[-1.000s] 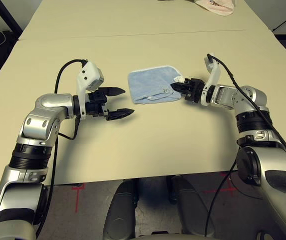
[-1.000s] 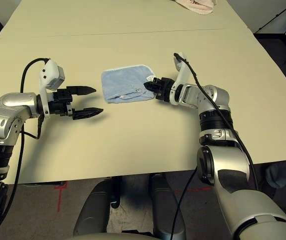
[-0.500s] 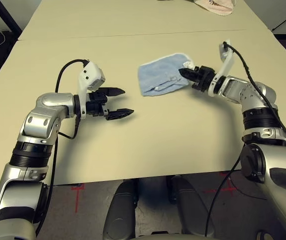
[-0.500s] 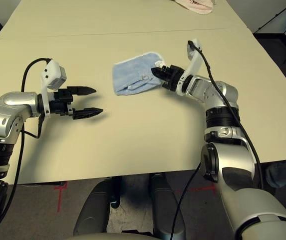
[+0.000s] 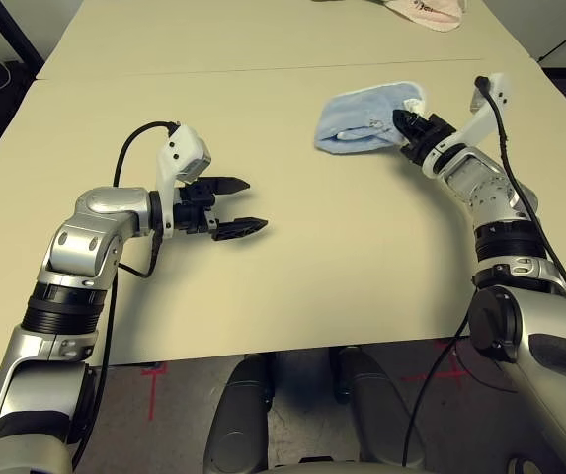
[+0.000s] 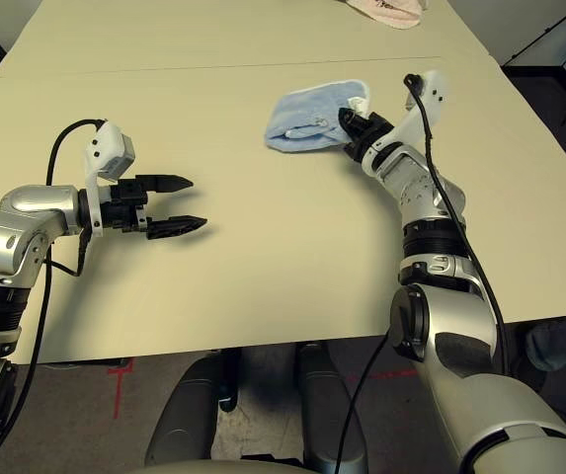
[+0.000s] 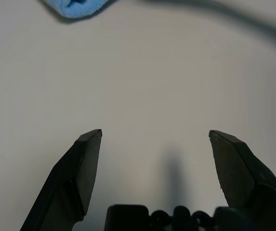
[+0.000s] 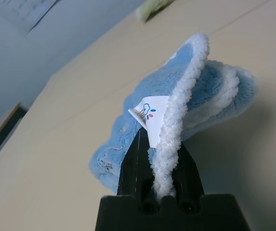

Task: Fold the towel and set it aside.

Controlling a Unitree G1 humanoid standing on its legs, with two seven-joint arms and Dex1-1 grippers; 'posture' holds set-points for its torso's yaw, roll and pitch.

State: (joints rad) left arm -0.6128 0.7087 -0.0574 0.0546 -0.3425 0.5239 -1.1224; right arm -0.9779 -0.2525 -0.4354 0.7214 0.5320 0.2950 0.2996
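Table bare across centre and near edge; wide free passage between the arms. Left gripper at 9 o'clock, jaws spread, nothing ahead of it. Towel bunched at 1 o'clock, pinched by right gripper, blocking that corner. Pink cloth at far edge, 12–1 o'clock, well apart.

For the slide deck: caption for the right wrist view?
Right gripper shut on the folded blue towel's white edging, lifting it above the table.
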